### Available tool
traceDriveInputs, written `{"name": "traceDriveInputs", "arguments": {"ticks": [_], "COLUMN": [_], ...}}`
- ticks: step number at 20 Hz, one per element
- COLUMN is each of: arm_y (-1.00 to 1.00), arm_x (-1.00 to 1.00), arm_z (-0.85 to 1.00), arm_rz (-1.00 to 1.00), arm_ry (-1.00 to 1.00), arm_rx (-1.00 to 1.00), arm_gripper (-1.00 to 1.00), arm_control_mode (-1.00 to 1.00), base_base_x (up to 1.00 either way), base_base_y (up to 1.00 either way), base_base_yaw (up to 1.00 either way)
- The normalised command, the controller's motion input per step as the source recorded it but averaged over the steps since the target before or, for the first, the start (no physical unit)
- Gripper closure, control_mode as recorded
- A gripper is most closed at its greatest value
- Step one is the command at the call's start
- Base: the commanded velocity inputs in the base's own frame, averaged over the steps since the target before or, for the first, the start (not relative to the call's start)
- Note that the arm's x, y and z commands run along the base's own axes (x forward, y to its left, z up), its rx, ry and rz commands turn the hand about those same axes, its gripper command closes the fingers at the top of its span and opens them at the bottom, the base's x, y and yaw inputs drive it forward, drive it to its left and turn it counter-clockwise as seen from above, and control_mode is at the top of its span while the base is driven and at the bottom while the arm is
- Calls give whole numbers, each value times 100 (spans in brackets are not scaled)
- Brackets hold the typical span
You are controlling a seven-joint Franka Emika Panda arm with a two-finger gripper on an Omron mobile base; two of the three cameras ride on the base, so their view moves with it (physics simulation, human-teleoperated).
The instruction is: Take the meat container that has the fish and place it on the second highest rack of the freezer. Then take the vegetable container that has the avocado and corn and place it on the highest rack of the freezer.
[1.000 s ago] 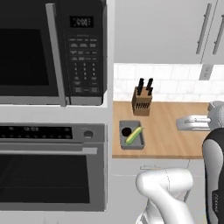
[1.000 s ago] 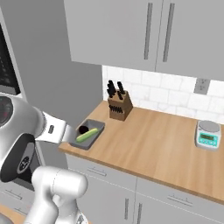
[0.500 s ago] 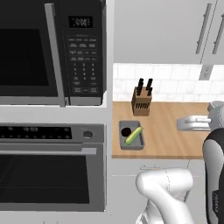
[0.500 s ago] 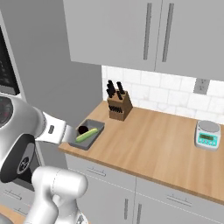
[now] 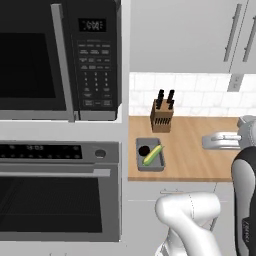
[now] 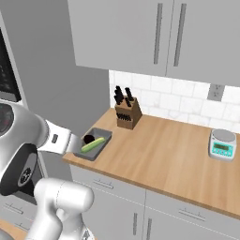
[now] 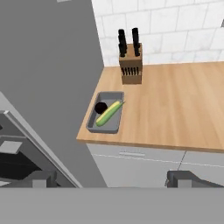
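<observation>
my two-finger gripper (image 7: pixel 111 179) has its dark tips spread wide, holding nothing. the shallow grey vegetable tray (image 7: pixel 94 126) sits on the wooden counter (image 7: pixel 175 109) at its left end, ahead of and well apart from the fingers, long axis running away from me. in it: one yellow-green corn cob (image 7: pixel 108 113), one dark avocado (image 7: pixel 101 107). one wooden knife block (image 7: pixel 131 65) stands behind.

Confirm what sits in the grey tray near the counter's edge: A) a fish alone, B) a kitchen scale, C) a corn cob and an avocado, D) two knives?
C: the grey tray holds a yellow-green corn cob with a small dark avocado beside it, in front of the knife block.
</observation>
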Motion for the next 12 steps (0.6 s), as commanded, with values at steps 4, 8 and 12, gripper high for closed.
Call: {"name": "traceDriveInputs", "arguments": {"ticks": [4, 8, 12], "arm_y": [0, 0, 1], "arm_x": [31, 34, 31], "arm_z": [0, -12, -82], "arm_rz": [2, 0, 0], "arm_ry": [54, 56, 12], "arm_rx": [-3, 0, 5], "arm_gripper": [-100, -100, -100], "arm_control_mode": [-100, -100, -100], "base_base_x": [0, 0, 0], "base_base_y": [0, 0, 0], "base_base_yaw": [0, 0, 0]}}
